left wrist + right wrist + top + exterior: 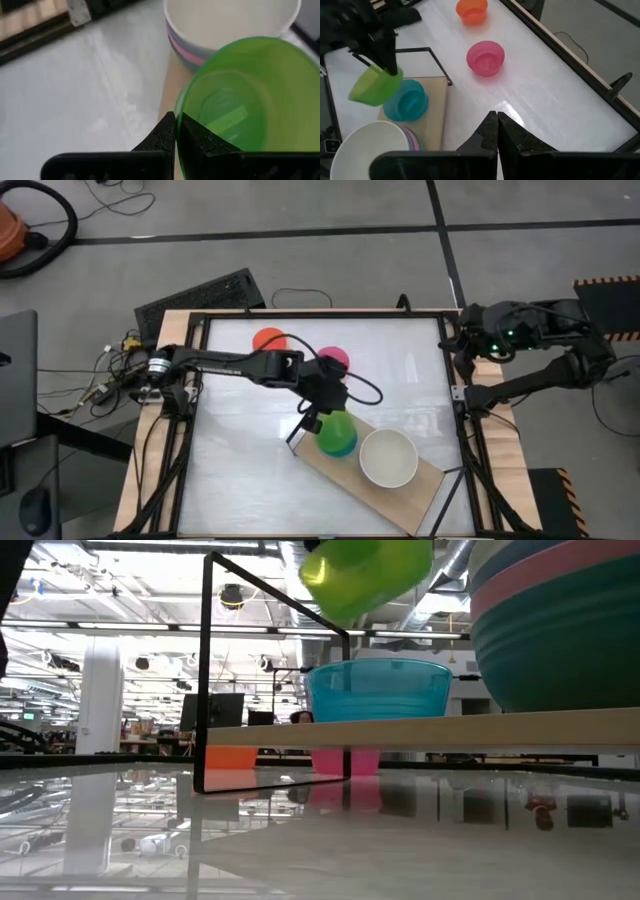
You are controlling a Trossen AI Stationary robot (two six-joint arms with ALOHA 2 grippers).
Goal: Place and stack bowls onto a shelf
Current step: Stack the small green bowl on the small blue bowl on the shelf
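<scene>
My left gripper (312,420) is shut on a lime bowl (337,428), held tilted in the air just above a cyan bowl (378,690). The cyan bowl sits on the light-wood shelf (425,480). Beside it on the shelf is a stack of bowls with a white bowl (388,458) on top. An orange-red bowl (270,340) and a pink bowl (333,360) rest on the white tabletop farther back. My right gripper (496,131) is shut on nothing and waits high at the table's right edge. My left gripper pinches the lime bowl's rim (176,116), with one finger (200,142) inside the bowl and the other outside. The fingers slant down from the table's left. The bowl hangs clear of everything, tipped so that its opening faces the gripper (380,55).
The shelf's thin black frame (208,670) rises at the board's left end near the cyan bowl. The table has raised black rails and wooden edges (320,315). Bare white tabletop lies to the left of the shelf.
</scene>
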